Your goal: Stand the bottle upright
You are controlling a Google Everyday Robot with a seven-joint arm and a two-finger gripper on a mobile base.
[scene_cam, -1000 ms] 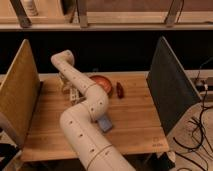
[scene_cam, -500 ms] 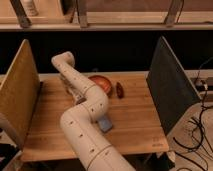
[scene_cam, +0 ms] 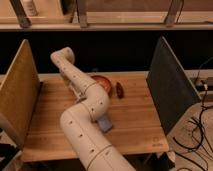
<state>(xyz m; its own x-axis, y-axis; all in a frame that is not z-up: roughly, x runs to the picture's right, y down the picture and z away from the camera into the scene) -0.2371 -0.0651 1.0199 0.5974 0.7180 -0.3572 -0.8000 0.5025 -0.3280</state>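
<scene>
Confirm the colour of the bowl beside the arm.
The bowl is orange, per the camera view; the gripper sits shut left of it.

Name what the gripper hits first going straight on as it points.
The gripper, low behind the arm at the wooden table's far left, points down: probably the tabletop first. The arm hides whether the bottle lies between.

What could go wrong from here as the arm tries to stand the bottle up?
1. The gripper is shut low over the table's left side, and the arm hides most of the bottle. A poor grip could let it slip while tilting.
2. The orange bowl sits close by, so swinging the bottle up might bump it.
</scene>
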